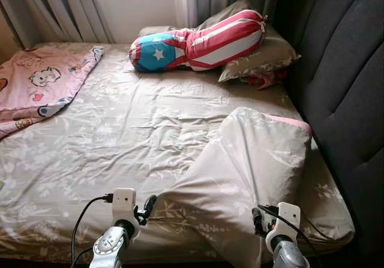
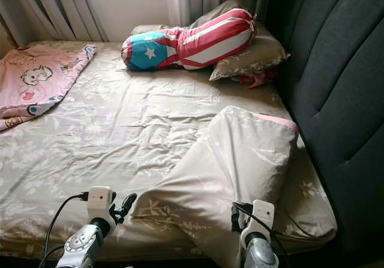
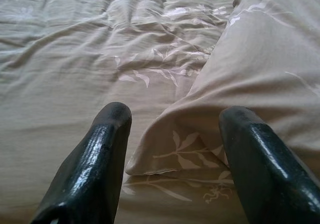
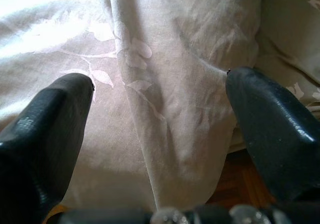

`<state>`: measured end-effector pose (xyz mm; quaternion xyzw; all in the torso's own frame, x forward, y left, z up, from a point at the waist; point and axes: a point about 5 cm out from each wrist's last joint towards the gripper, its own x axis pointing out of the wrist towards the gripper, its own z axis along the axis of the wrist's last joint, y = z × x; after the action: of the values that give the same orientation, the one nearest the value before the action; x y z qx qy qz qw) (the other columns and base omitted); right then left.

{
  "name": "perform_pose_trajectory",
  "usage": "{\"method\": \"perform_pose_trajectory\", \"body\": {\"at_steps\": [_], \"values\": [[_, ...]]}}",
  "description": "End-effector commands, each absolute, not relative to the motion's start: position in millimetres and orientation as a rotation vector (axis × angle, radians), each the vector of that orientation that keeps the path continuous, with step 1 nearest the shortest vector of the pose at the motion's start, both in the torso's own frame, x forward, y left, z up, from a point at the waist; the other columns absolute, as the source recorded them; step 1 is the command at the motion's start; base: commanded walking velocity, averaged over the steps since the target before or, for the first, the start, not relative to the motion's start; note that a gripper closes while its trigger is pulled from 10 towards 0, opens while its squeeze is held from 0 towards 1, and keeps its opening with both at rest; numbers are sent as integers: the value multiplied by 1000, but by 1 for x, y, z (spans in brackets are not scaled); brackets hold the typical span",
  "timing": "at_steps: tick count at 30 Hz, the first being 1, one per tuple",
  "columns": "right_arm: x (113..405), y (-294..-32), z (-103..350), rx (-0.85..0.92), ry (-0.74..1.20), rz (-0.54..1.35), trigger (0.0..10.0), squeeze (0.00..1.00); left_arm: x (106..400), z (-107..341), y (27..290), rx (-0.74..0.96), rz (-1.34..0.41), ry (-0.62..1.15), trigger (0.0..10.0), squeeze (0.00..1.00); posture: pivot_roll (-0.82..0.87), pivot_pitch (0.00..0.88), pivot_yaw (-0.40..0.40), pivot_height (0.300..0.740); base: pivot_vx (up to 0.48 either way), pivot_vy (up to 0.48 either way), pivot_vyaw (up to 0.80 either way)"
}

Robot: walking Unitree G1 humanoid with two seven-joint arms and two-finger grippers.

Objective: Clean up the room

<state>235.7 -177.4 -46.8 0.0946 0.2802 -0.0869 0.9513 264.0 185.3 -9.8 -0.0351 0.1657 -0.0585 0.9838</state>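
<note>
So the thing to tidy here looks like the big beige leaf-print pillow (image 1: pixel 252 172), lying crooked on the near right part of the bed with its far end up against the dark grey padded headboard (image 1: pixel 348 100) and its near corner drooping toward the bed's edge. The 2 grippers flank that near end, which I'd guess is so they can lift it from both sides. The left gripper (image 3: pixel 172 134) has its fingers spread wide with nothing between them but the pillowcase's loose corner just ahead. The right gripper (image 4: pixel 160 91) is also wide open and empty, hanging over the pillow's fabric where it hangs off the edge, wooden floor (image 4: pixel 235 184) showing underneath. The wrinkled beige floral bedsheet (image 1: pixel 120 136) needs smoothing too. At the far end, a red, white and blue star-and-stripe bolster (image 1: pixel 198 43) leans on another beige pillow (image 1: pixel 264 58), and a pink cartoon-print blanket (image 1: pixel 36 85) sits bunched at far left.
</note>
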Motion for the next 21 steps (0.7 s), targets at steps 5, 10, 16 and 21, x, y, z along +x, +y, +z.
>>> {"method": "perform_pose_trajectory", "body": {"at_steps": [5, 10, 16, 21], "values": [[238, -177, -45, 194, 561, -176, 10000, 0, 264, -10, 187, -75, -115, 341, 10000, 0, 4, 34, -23, 673, 288, 0, 0], [239, -177, -45, 194, 562, -176, 10000, 0, 265, -10, 187, -72, -118, 340, 10000, 0, 6, 31, -24, 673, 297, 0, 0], [240, -177, -44, 193, 563, -178, 10000, 0, 265, -10, 187, -72, -118, 337, 10000, 0, 9, 28, -25, 673, 311, 0, 0], [240, -177, -44, 192, 563, -179, 10000, 0, 265, -9, 187, -72, -116, 334, 10000, 0, 9, 28, -26, 673, 304, 0, 0]]}}
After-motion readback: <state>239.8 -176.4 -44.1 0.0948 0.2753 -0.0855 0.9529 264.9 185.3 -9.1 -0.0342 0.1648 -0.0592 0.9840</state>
